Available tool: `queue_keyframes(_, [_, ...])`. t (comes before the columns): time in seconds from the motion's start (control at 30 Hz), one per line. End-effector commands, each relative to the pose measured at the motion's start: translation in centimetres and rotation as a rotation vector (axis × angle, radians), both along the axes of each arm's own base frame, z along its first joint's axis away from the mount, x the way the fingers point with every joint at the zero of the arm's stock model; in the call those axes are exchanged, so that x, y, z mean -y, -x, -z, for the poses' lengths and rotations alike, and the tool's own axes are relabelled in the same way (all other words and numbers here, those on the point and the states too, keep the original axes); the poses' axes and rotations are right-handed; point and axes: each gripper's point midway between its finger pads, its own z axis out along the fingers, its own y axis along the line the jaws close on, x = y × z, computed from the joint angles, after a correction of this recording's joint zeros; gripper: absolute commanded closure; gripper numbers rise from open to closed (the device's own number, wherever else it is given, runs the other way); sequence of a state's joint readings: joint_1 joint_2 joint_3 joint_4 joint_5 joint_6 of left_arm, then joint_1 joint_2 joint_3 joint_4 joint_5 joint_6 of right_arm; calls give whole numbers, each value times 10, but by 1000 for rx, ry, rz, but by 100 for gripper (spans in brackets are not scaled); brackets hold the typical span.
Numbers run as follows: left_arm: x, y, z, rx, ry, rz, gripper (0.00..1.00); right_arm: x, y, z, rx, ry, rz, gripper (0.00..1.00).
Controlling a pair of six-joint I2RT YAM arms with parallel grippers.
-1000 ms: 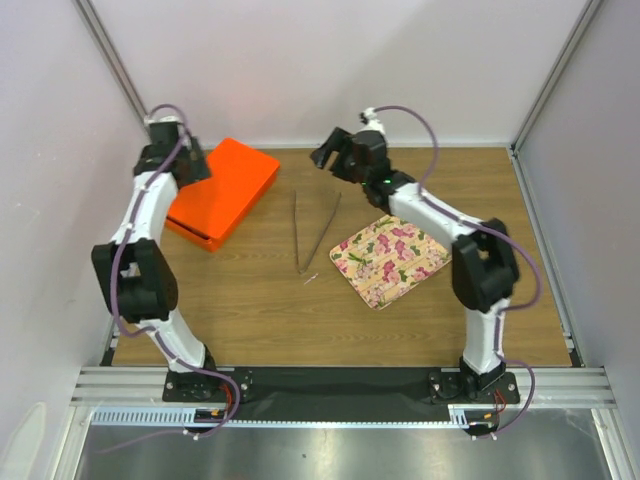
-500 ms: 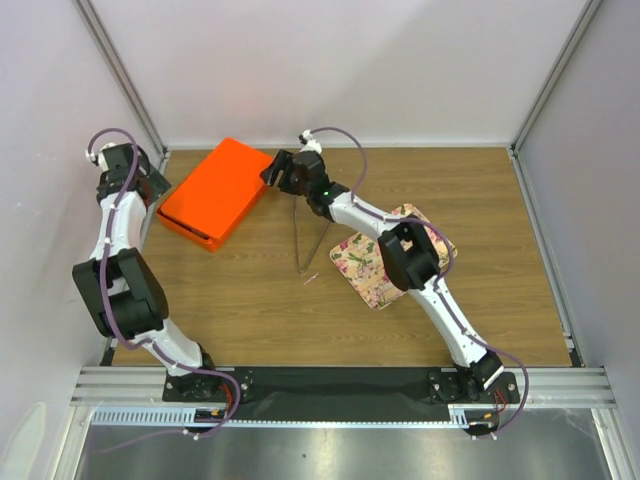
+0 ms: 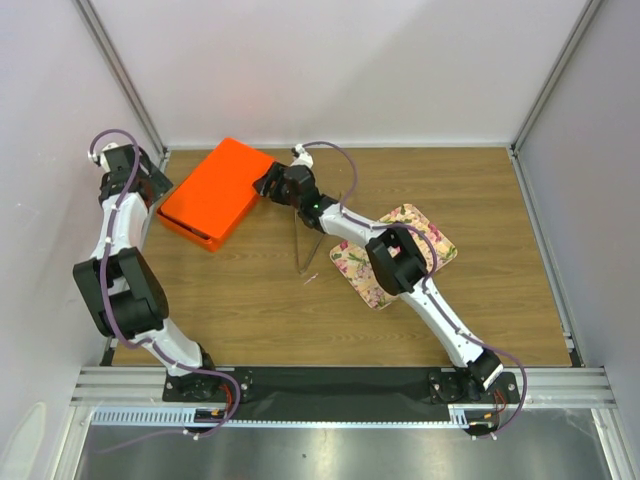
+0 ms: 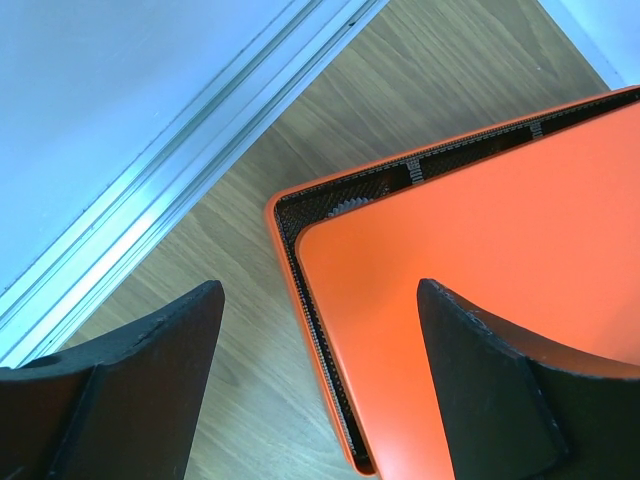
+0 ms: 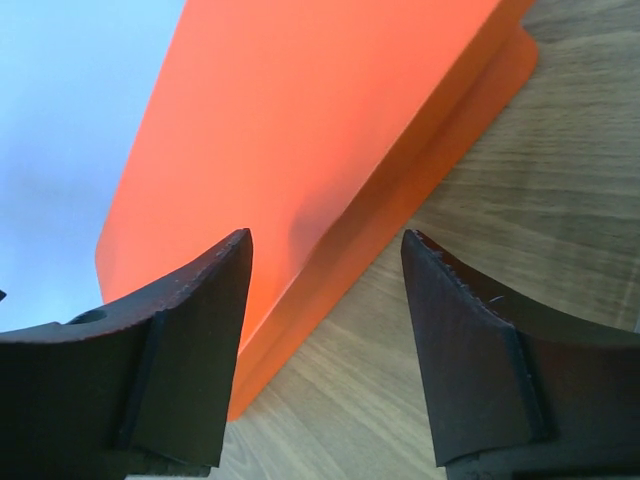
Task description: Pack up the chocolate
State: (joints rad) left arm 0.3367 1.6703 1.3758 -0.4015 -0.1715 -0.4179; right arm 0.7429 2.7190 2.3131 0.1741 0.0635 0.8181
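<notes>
Wood-grain table [image 3: 250, 300]. Flat orange box [image 3: 218, 192], smooth matte lid, rounded corners. Square floral tray [image 3: 352, 265]. Thin V-shaped metal tongs [image 3: 300, 240]. Over the box corner, left gripper [image 4: 320, 300] is spread wide, empty. Beside the box's right corner, right gripper [image 5: 326, 240] has its fingers parted, empty. Can't tell where chocolate is.

Wooden table [image 3: 250, 300], white walls [image 3: 350, 70] (aluminium-framed corners), even light

Bright, even light falls from above. The top view is sharp throughout, with only faint, soft shadows on the table [image 3: 250, 290]. The box [image 3: 220, 192] shows flat, saturated orange without glare. In both wrist views the near fingers [image 4: 130, 390] are dark and slightly soft, and the wall [image 4: 100, 100] at upper left has a blue cast.
</notes>
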Motion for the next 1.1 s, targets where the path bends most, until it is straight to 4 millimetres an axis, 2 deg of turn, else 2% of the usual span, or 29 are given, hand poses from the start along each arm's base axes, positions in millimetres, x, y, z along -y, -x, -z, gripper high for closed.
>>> queue_keyframes(0.0, [-3, -8, -5, 28, -8, -3, 16, -15, -1, -23, 50, -92, -2, 35])
queue_keyframes(0.17, [-5, -8, 4, 20, 2, 4, 16, -25, 8, -22, 71, -87, -34, 42])
queue_keyframes(0.47, [-2, -10, 2, 30, 13, 32, 17, -48, 32, -28, 104, -99, -104, 51])
queue_keyframes(0.7, [-1, -10, 9, 16, 22, 39, 17, -52, 36, -21, 97, -96, -109, 56])
queue_keyframes(0.8, [7, -15, 9, 43, 42, 87, 17, -56, 39, -21, 107, -94, -125, 58])
queue_keyframes(0.9, [23, -26, 0, 106, 70, 183, 18, -57, 41, -22, 117, -85, -139, 59])
queue_keyframes(0.97, [27, -31, -7, 127, 77, 214, 19, -56, 40, -24, 123, -76, -139, 59])
queue_keyframes(1.0, [28, -33, -8, 135, 78, 223, 19, -59, 46, -26, 124, -75, -169, 59])
queue_keyframes(1.03, [30, -37, -9, 148, 86, 239, 19, -58, 47, -22, 119, -64, -175, 58])
queue_keyframes(1.07, [38, -44, -14, 182, 101, 290, 19, -58, 49, -30, 129, -64, -184, 57])
